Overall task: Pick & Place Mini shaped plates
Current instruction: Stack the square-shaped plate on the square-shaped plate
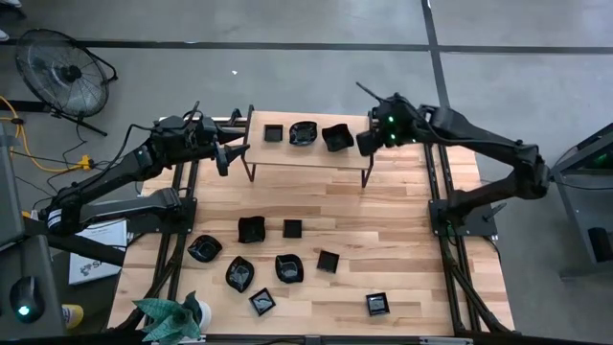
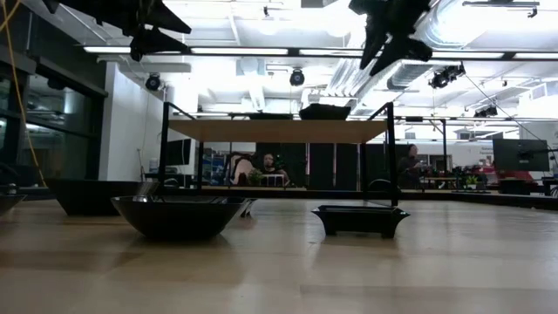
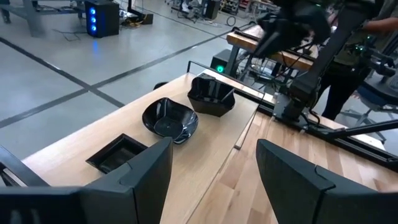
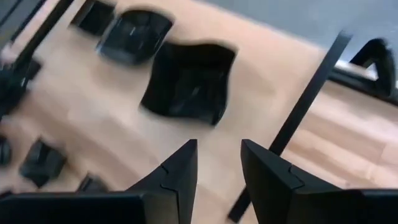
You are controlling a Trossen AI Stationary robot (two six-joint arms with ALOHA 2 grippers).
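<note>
a raised wooden shelf (image 1: 306, 158) on thin dark legs stands at the far side of the tabletop (image 1: 402, 240), and everything here is placed against it. three mini shaped plates sit on top of the shelf in a row: a small square plate (image 1: 273, 133) at the left arm's end, a roundish wavy plate (image 1: 304, 133) in the middle, and a larger wavy-edged plate (image 1: 336, 137) at the right arm's end. the three stand close together but apart.

the right claw (image 1: 367, 142) hangs over the shelf's right end, just beside the larger wavy-edged plate (image 4: 189, 84). in its own wrist view the two dark fingers (image 4: 177, 168) stand parted with a narrow gap, nothing between them, and the plate lies below and beyond the tips, not gripped.

the left claw (image 1: 226, 156) hovers just off the shelf's left end, pointing toward it. its fingers (image 3: 149, 168) are partly open and hold nothing; past them the same three plates show along the shelf, the square one (image 3: 118, 154) nearest.

the rest of the plates lie on the tabletop in front of the shelf, well apart from it: a wavy one (image 1: 251, 229) and a small square one (image 1: 292, 228) nearest the shelf, then another square (image 1: 328, 261), three roundish ones (image 1: 204, 249) (image 1: 239, 273) (image 1: 288, 268), and nearest the front edge two square ones (image 1: 377, 305).

a green plant (image 1: 172, 318) sits at the front corner on the left arm's side, far from the shelf.
</note>
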